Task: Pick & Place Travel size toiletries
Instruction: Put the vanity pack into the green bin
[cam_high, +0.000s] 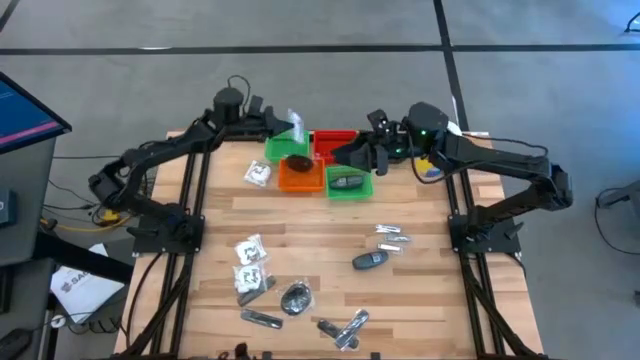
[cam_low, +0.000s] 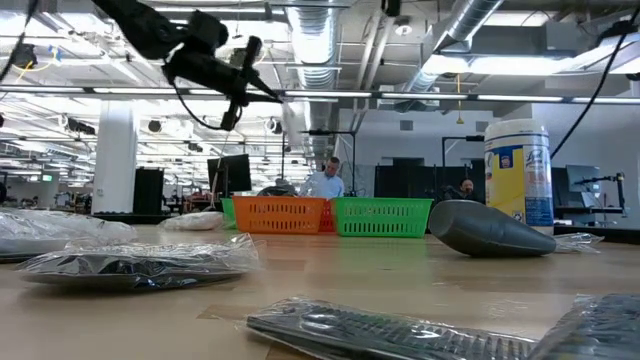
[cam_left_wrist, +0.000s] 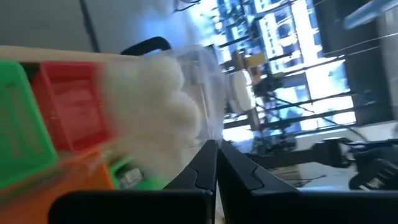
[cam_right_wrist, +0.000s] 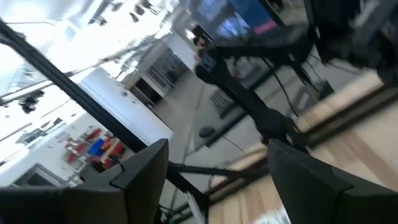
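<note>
high view: we list the left gripper (cam_high: 290, 128) above the trays, a clear packet (cam_high: 294, 123) at its tip; right gripper (cam_high: 352, 157) beside the green tray (cam_high: 349, 184); toiletries (cam_high: 300, 297) scattered across the near table.
left wrist view: fingers (cam_left_wrist: 202, 165) pinched together on the packet.
right wrist view: fingers (cam_right_wrist: 146, 165) spread wide, holding nothing.

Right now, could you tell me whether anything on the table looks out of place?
Only one thing: a white packet lies on the table beside the orange tray, not in it. The left gripper holds a clear packet in the air; nothing looks spilled or damaged.
</note>
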